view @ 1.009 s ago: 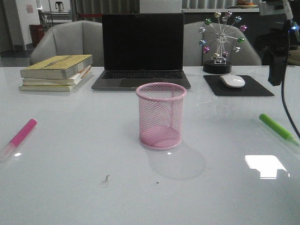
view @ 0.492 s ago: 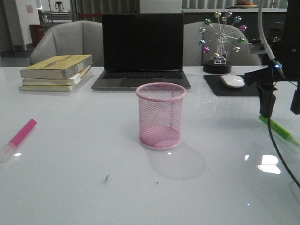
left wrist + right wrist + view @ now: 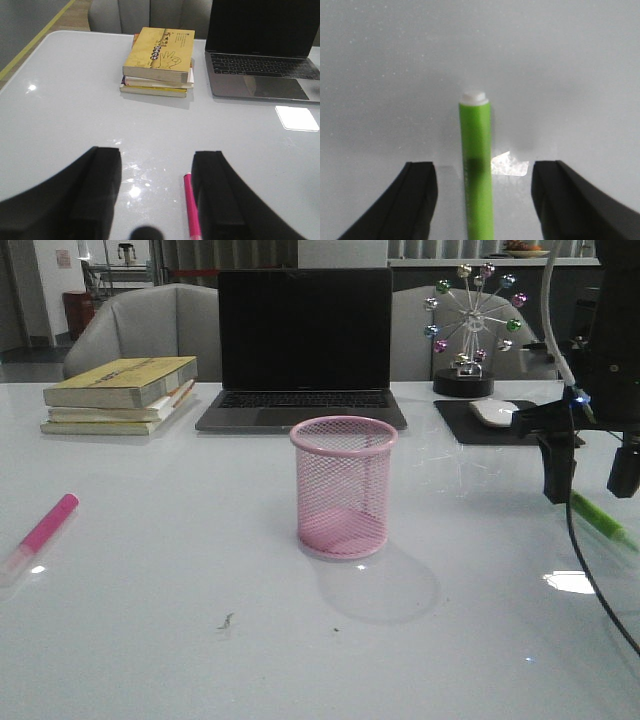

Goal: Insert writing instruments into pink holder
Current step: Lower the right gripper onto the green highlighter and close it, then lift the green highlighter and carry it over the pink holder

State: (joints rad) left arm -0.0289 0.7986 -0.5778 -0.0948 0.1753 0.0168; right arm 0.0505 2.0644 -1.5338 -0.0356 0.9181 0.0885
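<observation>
The pink wire-mesh holder [image 3: 343, 486] stands upright mid-table, with nothing visible inside. At the table's right edge lies the green marker [image 3: 600, 518]; my right gripper [image 3: 588, 480] hangs open just above it, one finger either side. Its wrist view shows the green marker [image 3: 477, 170] lying on the table between the spread fingers of the gripper [image 3: 484, 197], apart from both. The pink marker [image 3: 40, 535] lies at the far left. My left gripper [image 3: 157, 192] is open above the table, and the pink marker [image 3: 191, 207] lies well away from its fingers.
A stack of books [image 3: 122, 394] sits at the back left and a laptop [image 3: 303, 348] behind the holder. At the back right are a mouse [image 3: 495, 413] on a black pad [image 3: 505, 424] and a ferris-wheel ornament [image 3: 468, 332]. The right arm's cable [image 3: 578, 540] hangs down by the green marker.
My right arm has swung in from the upper right edge and dropped until its open fingers straddle the green marker. Markers and holder have not moved.
</observation>
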